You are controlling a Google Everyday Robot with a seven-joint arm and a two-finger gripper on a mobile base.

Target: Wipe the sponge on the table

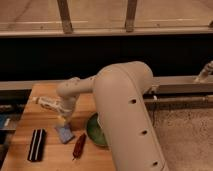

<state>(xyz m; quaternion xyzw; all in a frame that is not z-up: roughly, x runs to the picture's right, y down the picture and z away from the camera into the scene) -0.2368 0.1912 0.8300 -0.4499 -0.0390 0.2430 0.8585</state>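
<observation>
**Gripper down at the sponge, grip unclear**

The gripper (65,119) is low over the table (47,95), at the end of the thick cream-coloured arm (125,110). The sponge (64,134) lies flat on the wood directly under the jaws, touching them or nearly so. I cannot tell whether the jaws are spread or pinching it.

As for progress, the wood shows no streak or wet mark. The scene fits a grip being taken for the rubbing strokes.

The sponge is a small, soft-looking, pale blue pad, roughly rectangular. The table is light brown butcher block in long plank strips, matte and flat. Just right of the jaws sits a round green plate (94,131), partly hidden by the arm. Below and to the right lies a slim dark red tool (79,145). Left of the jaws is a flat black-and-white striped bar (36,145).
</observation>
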